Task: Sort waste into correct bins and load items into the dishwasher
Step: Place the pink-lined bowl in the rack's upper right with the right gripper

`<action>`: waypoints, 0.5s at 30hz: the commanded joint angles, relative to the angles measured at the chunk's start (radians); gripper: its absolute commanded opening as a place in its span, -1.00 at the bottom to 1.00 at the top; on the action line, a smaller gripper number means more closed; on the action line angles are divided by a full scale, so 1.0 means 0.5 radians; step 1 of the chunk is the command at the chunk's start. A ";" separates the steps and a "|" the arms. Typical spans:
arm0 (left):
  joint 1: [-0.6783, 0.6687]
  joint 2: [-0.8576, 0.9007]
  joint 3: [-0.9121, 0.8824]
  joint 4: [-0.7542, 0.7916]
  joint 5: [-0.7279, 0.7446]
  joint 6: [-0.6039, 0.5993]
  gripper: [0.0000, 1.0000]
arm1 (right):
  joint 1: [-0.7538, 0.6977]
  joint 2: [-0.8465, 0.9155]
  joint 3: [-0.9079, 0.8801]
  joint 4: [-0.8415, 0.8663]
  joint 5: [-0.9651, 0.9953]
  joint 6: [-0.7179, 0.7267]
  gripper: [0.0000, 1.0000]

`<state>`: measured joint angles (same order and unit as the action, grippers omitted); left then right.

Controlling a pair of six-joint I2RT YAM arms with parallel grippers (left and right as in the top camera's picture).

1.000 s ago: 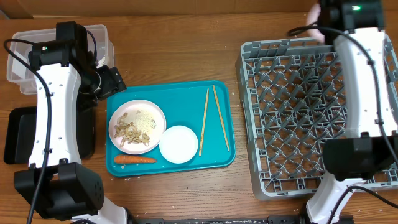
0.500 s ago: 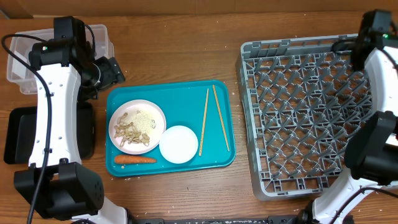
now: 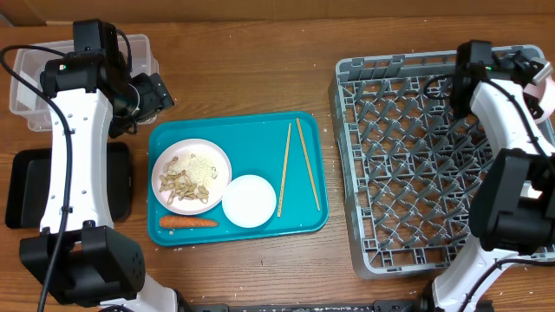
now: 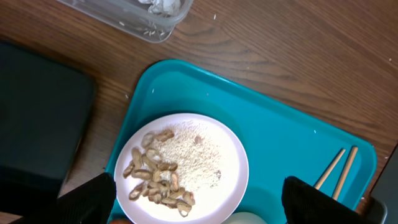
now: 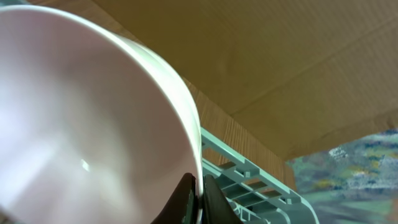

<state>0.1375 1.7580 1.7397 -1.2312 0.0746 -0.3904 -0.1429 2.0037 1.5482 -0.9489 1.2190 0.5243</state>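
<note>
Right tool (image 5: 200,196), clamping pink bowl (image 5: 81,118), swung back over rack (image 3: 408,173); left tool (image 4: 202,202) agape.

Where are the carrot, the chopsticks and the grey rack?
carrot (image 3: 188,222), overhead view, middle of its body.
chopsticks (image 3: 284,169), overhead view, left stick's shaft.
grey rack (image 3: 349,173), overhead view, its left wall.

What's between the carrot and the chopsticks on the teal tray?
A round white dish, right of the carrot and left of the chopsticks; the overhead view shows it.
</note>
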 commanded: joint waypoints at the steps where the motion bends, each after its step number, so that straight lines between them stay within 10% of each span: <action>1: -0.014 -0.025 -0.011 -0.035 0.008 -0.019 0.74 | 0.126 0.005 -0.057 -0.020 -0.186 -0.014 -0.89; 15: -0.014 -0.025 -0.011 -0.134 0.006 0.066 0.76 | 0.377 -0.069 -0.055 -0.304 -0.605 0.007 0.03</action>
<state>0.1375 1.7580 1.7397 -1.2938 0.0742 -0.3882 0.0353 2.0041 1.5257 -1.0924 1.0138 0.5190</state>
